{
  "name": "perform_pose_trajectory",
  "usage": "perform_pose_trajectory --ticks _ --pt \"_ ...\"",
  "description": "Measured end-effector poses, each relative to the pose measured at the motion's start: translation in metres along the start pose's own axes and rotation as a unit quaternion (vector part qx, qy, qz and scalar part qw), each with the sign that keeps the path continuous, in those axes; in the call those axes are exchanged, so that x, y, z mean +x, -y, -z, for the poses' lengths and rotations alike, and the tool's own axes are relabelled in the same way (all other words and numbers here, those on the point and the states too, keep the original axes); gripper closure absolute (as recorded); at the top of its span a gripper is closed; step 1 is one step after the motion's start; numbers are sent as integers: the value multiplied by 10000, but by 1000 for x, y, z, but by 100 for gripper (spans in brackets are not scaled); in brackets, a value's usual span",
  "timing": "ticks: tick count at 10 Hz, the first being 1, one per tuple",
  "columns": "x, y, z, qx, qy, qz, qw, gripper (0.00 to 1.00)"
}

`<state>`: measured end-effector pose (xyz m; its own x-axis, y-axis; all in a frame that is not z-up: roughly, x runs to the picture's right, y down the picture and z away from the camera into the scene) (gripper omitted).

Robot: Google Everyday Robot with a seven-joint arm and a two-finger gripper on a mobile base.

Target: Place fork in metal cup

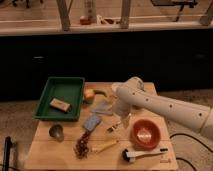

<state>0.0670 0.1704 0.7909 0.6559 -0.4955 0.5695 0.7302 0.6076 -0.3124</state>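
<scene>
Lying on the wooden table (pixel 50 156) just left of the orange bowl (pixel 145 134), the fork (pixel 114 128) shows as a small silvery sliver. Up and left of the bowl, the gripper (pixel 123 119) hangs from the white arm (pixel 165 107), near the fork. How wide it stands, or whether it grips anything, cannot be told. The metal cup (pixel 56 132) sits upright well left of the bowl, apart from the fork. Farther left of the bowl and behind the cup lies the green tray (pixel 47 95).
</scene>
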Motion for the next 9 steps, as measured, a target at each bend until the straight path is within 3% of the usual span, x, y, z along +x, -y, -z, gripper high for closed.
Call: perform_pose_trajectory --ticks 3,6,9 --pt "-1 -3 -14 -44 83 -38 9999 24" --pt "1 -8 -30 -122 174 -138 9997 45" --pt "8 -17 -41 -174 224 -284 9992 48"
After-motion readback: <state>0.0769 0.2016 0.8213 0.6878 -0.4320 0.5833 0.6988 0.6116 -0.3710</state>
